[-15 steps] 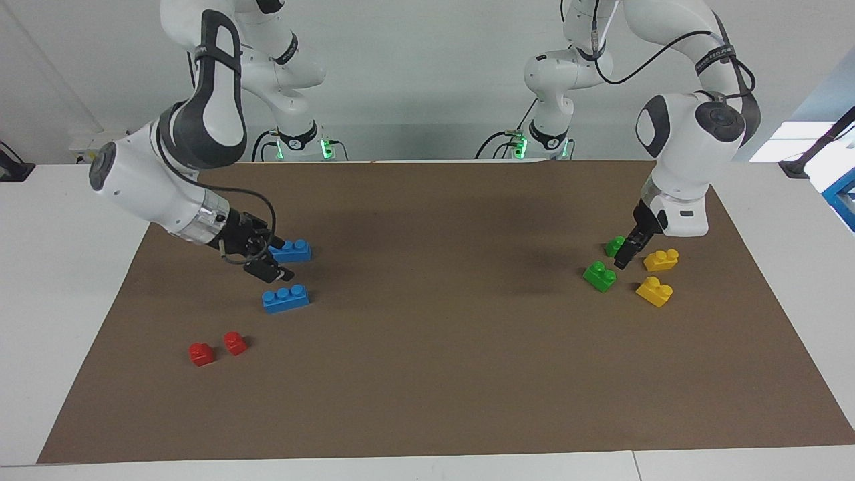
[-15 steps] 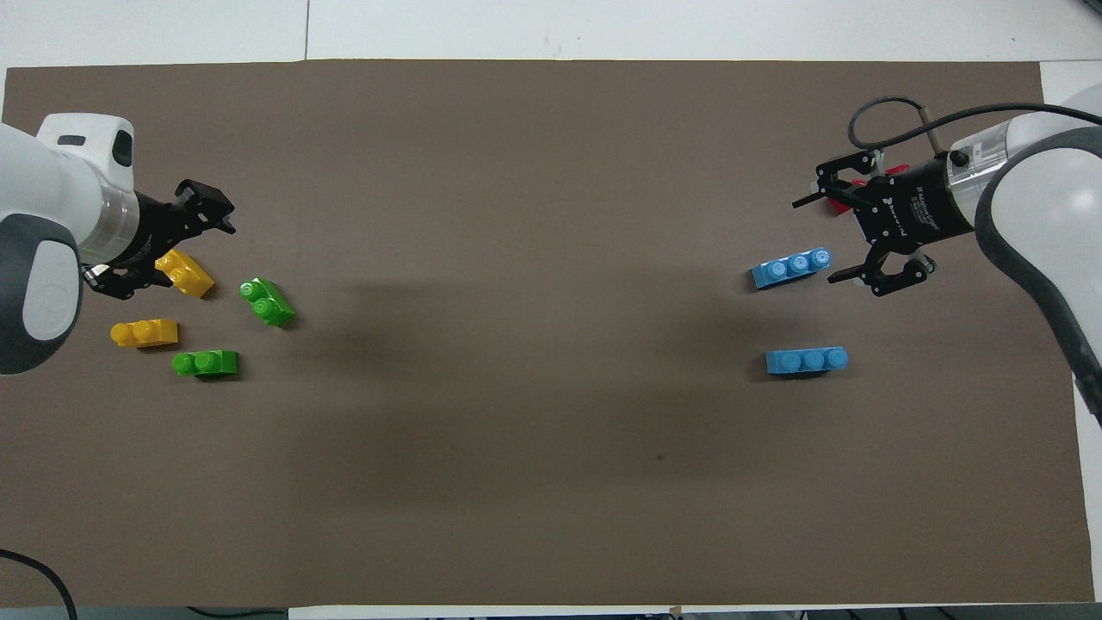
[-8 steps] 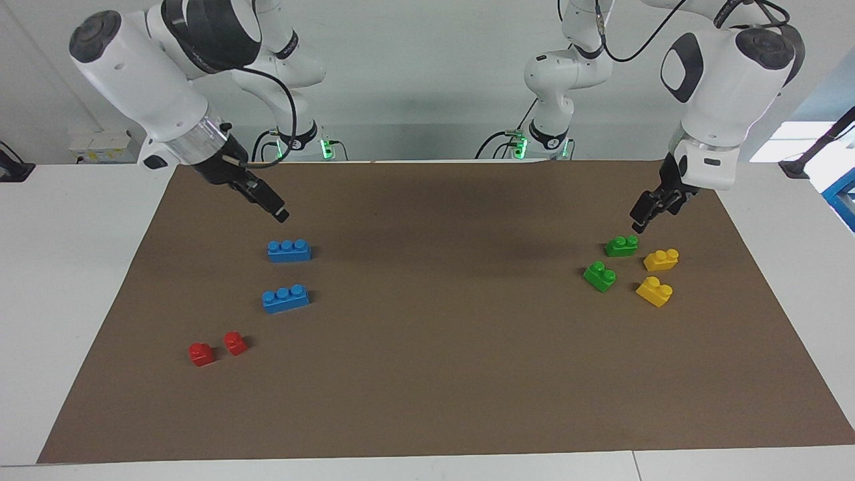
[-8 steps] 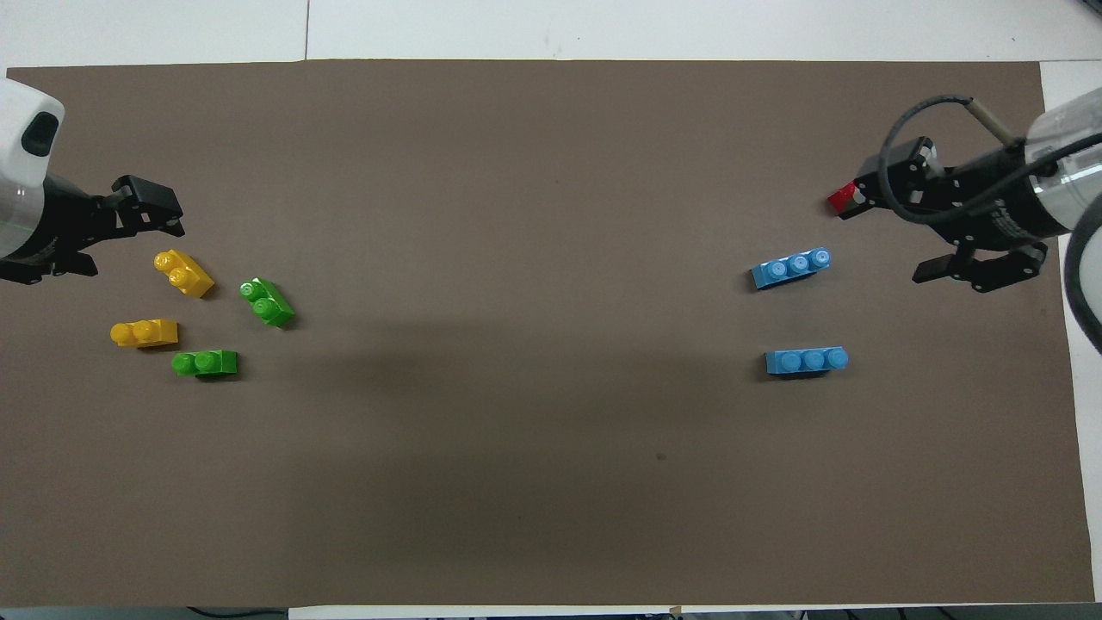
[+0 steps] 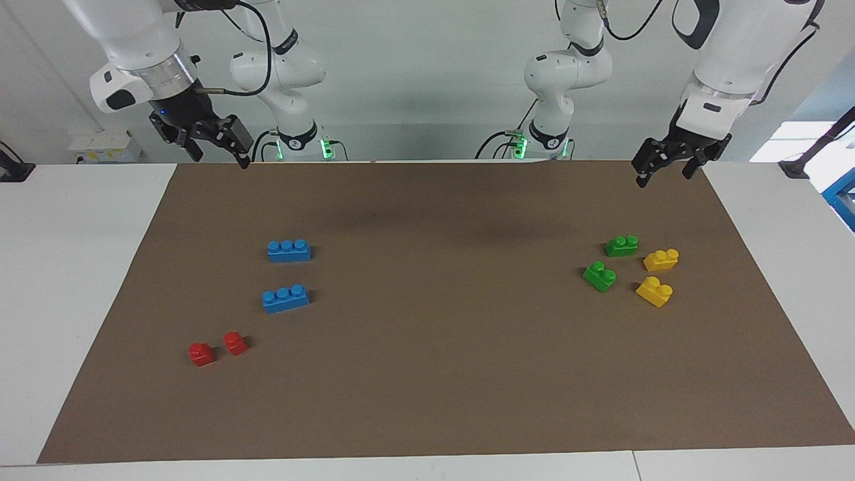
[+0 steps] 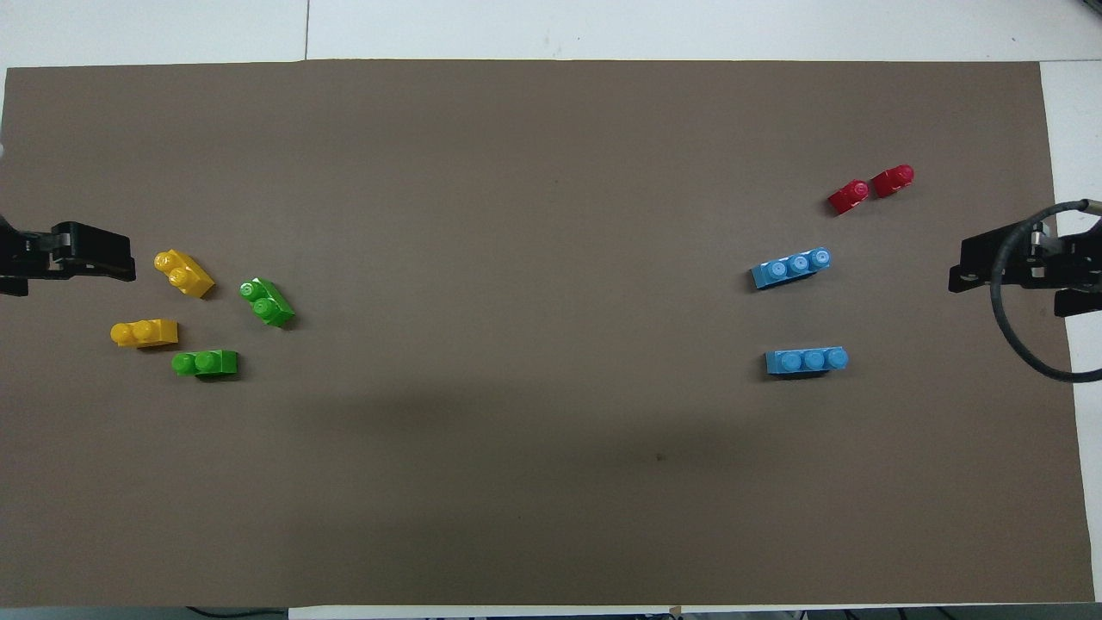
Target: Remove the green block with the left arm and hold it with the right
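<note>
Two green blocks lie on the brown mat (image 5: 441,374) toward the left arm's end. One green block (image 5: 621,246) (image 6: 205,363) is nearer to the robots, and the other green block (image 5: 600,276) (image 6: 267,301) is a little farther. My left gripper (image 5: 664,172) is open and empty, raised high over the mat at the left arm's end, well apart from both blocks. My right gripper (image 5: 220,155), with its wire loop, is open and empty, raised over the mat at the right arm's end. In the overhead view only the left gripper's fingers (image 6: 90,257) and the right gripper's fingers (image 6: 990,258) show.
Two yellow blocks (image 5: 661,259) (image 5: 654,291) lie beside the green ones. Two blue three-stud bricks (image 5: 288,250) (image 5: 285,298) and two small red blocks (image 5: 201,354) (image 5: 234,343) lie toward the right arm's end.
Both grippers have risen from low among the blocks and drawn apart toward the mat's two ends. No block has moved.
</note>
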`<state>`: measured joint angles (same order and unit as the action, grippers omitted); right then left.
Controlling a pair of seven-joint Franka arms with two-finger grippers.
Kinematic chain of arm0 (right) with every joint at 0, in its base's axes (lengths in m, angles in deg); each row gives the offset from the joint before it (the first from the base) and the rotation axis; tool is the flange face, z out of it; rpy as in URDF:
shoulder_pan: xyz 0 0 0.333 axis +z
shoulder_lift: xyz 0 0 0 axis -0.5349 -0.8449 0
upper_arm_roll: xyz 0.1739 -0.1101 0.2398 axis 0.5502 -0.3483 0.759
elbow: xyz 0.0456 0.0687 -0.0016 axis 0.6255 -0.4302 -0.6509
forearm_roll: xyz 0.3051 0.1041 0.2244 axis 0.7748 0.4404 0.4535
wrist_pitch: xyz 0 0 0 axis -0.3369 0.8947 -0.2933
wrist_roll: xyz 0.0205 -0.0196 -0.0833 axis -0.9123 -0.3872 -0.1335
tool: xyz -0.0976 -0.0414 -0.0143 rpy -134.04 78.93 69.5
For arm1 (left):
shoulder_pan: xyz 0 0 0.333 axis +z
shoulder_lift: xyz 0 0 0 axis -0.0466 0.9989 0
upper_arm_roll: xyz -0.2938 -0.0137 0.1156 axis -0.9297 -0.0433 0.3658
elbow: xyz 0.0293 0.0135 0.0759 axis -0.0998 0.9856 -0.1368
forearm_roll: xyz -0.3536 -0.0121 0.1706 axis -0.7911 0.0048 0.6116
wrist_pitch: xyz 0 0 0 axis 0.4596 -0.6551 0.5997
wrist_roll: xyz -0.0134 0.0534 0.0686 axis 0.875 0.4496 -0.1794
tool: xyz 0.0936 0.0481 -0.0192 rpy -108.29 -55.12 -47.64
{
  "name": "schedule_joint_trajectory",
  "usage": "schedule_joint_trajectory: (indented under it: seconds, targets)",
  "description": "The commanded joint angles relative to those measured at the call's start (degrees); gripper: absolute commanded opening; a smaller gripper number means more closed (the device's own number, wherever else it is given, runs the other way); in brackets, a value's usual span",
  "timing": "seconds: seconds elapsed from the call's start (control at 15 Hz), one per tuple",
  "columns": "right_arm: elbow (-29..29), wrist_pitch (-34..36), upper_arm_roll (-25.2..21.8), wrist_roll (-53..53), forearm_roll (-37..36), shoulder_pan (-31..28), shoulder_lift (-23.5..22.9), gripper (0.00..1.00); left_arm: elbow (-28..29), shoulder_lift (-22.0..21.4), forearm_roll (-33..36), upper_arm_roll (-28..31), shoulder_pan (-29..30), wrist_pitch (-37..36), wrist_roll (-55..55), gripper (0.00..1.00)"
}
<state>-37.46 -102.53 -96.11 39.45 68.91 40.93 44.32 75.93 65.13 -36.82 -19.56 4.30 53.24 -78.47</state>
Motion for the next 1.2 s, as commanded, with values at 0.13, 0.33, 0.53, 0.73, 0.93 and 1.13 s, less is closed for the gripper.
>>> schedule_joint_trajectory:
  seconds: [0.13,0.33,0.53,0.73,0.93,1.13]
  targets:
    - [-0.6,1.6,-0.1,-2.8,-1.2,-1.3,1.2,1.0,-1.7,0.3,-1.1,0.1,0.1,-1.8,1.1,1.0]
    - [-0.9,2.2,0.0,-3.1,-1.2,-2.1,1.6,1.0,-1.4,0.6,-2.9,1.9,-0.5,-1.5,1.2,1.0]
    - [-1.2,2.4,-0.1,-3.1,-1.7,-2.0,1.2,1.0,-2.5,1.5,-4.9,2.1,-0.7,-3.1,1.0,1.0]
    - [-1.2,3.0,-0.1,-2.6,-2.2,-2.1,0.6,1.0,-5.6,2.5,-5.0,2.2,-1.3,-4.9,1.0,1.0]
    - [-0.6,2.9,-0.1,-2.5,-3.2,-2.2,-0.6,1.0,-5.5,1.9,-5.1,2.1,-0.5,-4.9,1.1,1.0]
    - [0.5,3.0,0.0,-2.5,-3.0,-2.4,-1.4,1.0,-5.3,1.8,-5.0,2.1,-0.5,-4.9,1.2,1.0]
